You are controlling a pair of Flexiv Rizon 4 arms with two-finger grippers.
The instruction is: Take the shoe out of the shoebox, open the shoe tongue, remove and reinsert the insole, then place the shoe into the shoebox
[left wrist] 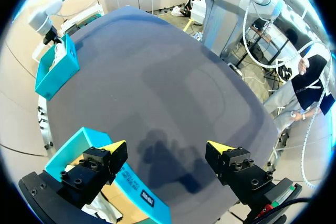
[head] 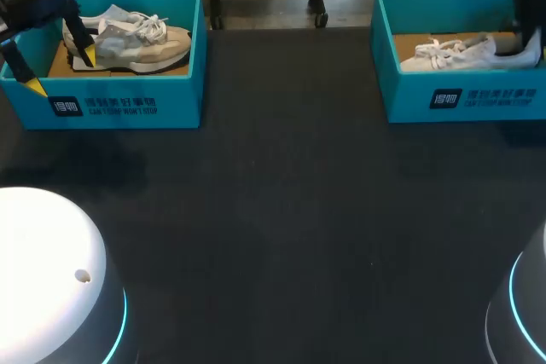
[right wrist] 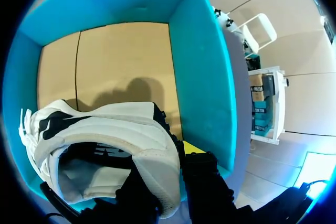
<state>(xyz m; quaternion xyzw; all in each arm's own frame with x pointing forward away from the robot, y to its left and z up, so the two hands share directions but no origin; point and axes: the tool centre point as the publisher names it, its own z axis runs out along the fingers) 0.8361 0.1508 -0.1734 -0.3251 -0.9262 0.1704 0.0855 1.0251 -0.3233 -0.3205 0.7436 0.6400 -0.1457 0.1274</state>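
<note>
A white sneaker (head: 448, 53) lies in the teal shoebox (head: 465, 100) at the table's far right. My right gripper (head: 531, 44) is at its heel. In the right wrist view that gripper (right wrist: 174, 171) is shut on the heel collar of the white sneaker (right wrist: 105, 129), one finger inside the shoe and one outside, over the box's cardboard floor (right wrist: 121, 56). A beige and grey sneaker (head: 132, 40) lies in the left teal shoebox (head: 128, 100). My left gripper (head: 61, 72) hangs open over that box's left front corner, holding nothing; its wrist view shows the fingers wide apart (left wrist: 168, 148) above the box rim (left wrist: 68, 153).
The dark table (head: 281, 210) stretches between and in front of the two boxes. The white domed bases of my arms (head: 43, 279) stand at the near corners. The right box (left wrist: 55, 69) shows far across the table in the left wrist view.
</note>
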